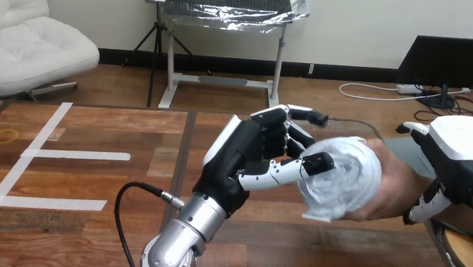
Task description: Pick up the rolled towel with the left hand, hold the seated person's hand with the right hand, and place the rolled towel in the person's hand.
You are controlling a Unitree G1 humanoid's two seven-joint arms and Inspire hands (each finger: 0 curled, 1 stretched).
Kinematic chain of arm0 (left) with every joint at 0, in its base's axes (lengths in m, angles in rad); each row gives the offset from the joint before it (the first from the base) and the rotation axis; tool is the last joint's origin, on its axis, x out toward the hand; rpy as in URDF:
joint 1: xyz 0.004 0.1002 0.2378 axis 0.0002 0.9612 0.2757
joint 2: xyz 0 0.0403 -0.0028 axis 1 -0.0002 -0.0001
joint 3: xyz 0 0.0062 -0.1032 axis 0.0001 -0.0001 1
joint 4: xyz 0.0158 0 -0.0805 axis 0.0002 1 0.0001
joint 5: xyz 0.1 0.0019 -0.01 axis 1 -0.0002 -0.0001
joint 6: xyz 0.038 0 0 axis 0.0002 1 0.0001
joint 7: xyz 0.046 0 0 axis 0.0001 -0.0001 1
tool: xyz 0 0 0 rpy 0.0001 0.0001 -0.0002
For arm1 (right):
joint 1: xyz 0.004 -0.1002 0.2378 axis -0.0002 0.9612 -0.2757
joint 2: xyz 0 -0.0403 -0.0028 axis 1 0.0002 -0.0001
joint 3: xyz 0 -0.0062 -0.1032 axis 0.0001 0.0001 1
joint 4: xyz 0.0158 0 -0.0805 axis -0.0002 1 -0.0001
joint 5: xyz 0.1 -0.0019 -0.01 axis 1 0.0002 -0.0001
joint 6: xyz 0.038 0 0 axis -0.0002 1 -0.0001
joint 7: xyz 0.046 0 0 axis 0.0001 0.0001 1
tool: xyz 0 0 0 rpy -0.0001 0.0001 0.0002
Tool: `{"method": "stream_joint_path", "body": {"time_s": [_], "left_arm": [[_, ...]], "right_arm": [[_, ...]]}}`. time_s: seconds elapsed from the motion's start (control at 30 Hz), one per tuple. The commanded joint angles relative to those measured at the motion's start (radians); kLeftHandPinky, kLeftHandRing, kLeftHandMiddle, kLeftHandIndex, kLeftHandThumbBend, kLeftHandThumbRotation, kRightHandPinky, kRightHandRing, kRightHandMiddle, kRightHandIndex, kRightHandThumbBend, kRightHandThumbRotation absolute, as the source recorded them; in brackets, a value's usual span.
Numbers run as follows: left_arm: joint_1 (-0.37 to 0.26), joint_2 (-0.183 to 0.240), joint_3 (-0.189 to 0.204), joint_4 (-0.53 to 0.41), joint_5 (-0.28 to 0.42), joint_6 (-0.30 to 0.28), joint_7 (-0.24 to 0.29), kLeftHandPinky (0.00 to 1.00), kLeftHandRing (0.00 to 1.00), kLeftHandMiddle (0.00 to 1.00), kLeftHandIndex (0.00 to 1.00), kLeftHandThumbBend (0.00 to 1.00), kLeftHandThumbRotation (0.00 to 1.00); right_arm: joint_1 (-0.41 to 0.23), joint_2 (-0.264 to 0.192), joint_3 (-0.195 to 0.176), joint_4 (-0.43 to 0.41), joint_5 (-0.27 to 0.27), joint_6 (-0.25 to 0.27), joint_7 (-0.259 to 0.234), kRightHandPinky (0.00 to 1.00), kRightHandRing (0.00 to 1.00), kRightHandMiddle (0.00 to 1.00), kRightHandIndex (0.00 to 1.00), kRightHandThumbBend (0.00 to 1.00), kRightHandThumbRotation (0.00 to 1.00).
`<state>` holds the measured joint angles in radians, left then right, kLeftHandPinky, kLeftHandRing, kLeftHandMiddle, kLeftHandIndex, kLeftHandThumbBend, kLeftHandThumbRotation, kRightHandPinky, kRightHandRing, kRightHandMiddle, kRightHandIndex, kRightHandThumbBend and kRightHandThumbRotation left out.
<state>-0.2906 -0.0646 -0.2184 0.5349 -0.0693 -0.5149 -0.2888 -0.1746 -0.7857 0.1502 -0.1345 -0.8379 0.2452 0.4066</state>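
**Head view, read from left to right.** The left arm point(177, 243) is seen rising from the near edge over the wooden table point(74, 223) and ends in the left hand point(242, 156). Its fingers point(279, 123) are curled over the upper, far side of the rolled towel point(342, 174). Its thumb point(282, 170) is laid across the near face, so that the roll is clasped at its left end.

The rolled towel is held above the table, right of centre, with one end face turned toward the near side. Its right side lies in the person's hand point(387, 195), which cups it from below and from the right. The roll is thus touched by the left hand and the person's hand together.

At the right edge, the right hand point(459, 151) is closed round the person's wrist, with one finger showing above it and the thumb beneath.

The towel is judged to be light, soft and compressible. Its surface appears glossy, as if wrapped, and may therefore be slippery. A grip round the body of the roll, rather than at a loose edge, is judged best, so that the roll is not unwound. Release is judged safe only once the roll is seated in the palm.
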Motion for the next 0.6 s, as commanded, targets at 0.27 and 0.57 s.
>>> {"method": "stream_joint_path", "body": {"time_s": [0.27,0.57], "left_arm": [[-0.026,-0.034,-0.039,-0.048,0.04,-0.014,-0.028,1.0,1.0,1.0,1.0,1.0,0.68],[-0.022,-0.029,-0.032,-0.047,0.03,-0.032,-0.038,1.0,1.0,1.0,1.0,1.0,0.68]], "right_arm": [[0.025,0.011,-0.06,-0.168,0.016,0.021,0.02,0.84,0.95,0.96,0.9,0.88,0.05],[0.063,0.017,-0.082,-0.25,0.032,0.048,0.043,0.83,0.96,0.95,0.89,0.89,0.03]]}}
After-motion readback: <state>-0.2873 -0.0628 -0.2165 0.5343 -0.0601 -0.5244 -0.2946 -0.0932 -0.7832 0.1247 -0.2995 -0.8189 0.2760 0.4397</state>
